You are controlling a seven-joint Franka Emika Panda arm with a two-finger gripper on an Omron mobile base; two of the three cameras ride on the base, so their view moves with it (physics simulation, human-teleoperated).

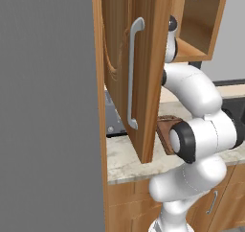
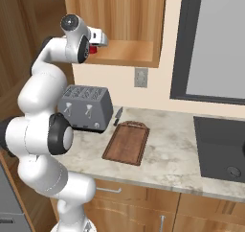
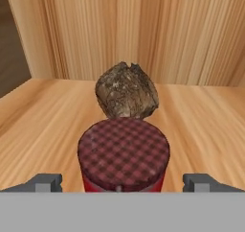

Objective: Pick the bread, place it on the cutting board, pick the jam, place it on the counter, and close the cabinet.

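Hand view: rough-crusted bread (image 3: 126,90) behind checker-lidded cylindrical jam (image 3: 124,154).

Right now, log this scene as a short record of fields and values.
hand: open, inside the cabinet, fingers either side of the jam
jam: red jar, checked lid, on the cabinet shelf, not gripped
bread: dark crusty lump, just behind the jam on the same shelf
cabinet: door open
board: bare, on the counter beside the toaster
knife: between toaster and board
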